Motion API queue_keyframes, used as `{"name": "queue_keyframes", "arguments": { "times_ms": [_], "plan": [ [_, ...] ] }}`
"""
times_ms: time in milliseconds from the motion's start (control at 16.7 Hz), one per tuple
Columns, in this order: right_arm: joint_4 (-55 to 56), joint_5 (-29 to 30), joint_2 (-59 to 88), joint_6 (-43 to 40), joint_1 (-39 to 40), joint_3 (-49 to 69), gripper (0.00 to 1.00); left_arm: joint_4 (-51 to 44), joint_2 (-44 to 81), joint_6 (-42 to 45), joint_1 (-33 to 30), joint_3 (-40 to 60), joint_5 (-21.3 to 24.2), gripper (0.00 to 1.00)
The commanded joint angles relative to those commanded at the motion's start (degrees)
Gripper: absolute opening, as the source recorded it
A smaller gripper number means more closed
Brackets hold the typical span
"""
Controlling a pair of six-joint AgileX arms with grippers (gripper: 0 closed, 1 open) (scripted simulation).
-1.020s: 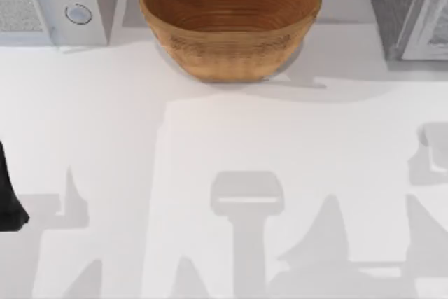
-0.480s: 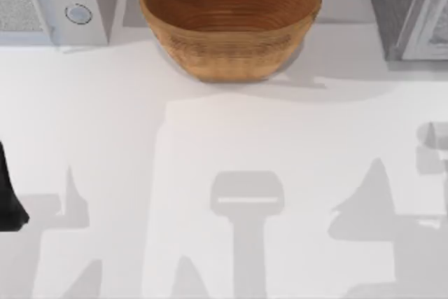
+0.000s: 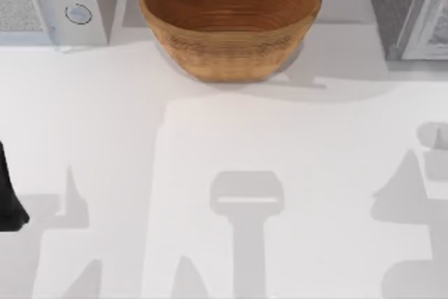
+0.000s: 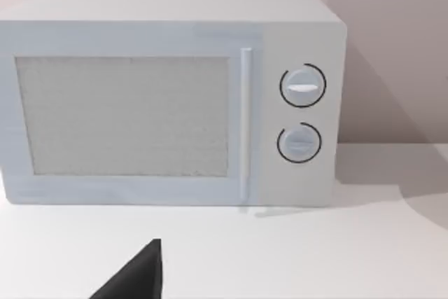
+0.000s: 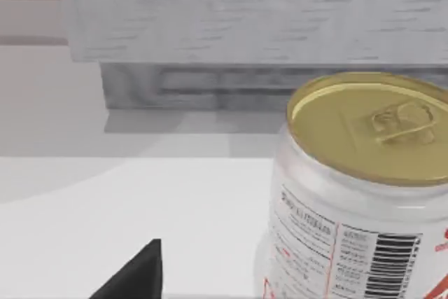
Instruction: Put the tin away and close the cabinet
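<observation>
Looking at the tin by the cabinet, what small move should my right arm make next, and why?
Probably ease the right arm closer to the tin and centre on it. It stands upright on the table, close in the right wrist view, in front of the cabinet, not yet gripped.

A white microwave oven (image 4: 171,99) is sitting on a white table (image 4: 294,253), facing the camera, with a pale wall (image 4: 388,47) standing behind it. Its door is taking up most of the front, showing a grey, speckled window panel (image 4: 122,115). A slim vertical handle (image 4: 245,122) is running down the door's edge, just beside the control panel. Two round dials (image 4: 302,86) are sitting one above the other on that panel. The oven is casting a soft shadow onto the table and wall. A dark, pointed fingertip (image 4: 136,276) of the left gripper is poking up from the lower edge, in front of the oven and apart from it.
</observation>
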Motion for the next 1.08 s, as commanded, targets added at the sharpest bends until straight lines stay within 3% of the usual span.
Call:
{"name": "queue_keyframes", "arguments": {
  "times_ms": [660,1080],
  "plan": [
    [4.87,-0.44,6.33,-0.05,-0.35,0.45,1.00,0.00,0.00,0.00,0.00,0.00,0.00,1.00],
    [-2.03,1.14,9.27,0.24,1.00,10.64,1.00,0.00,0.00,0.00,0.00,0.00,0.00,1.00]
  ]
}}
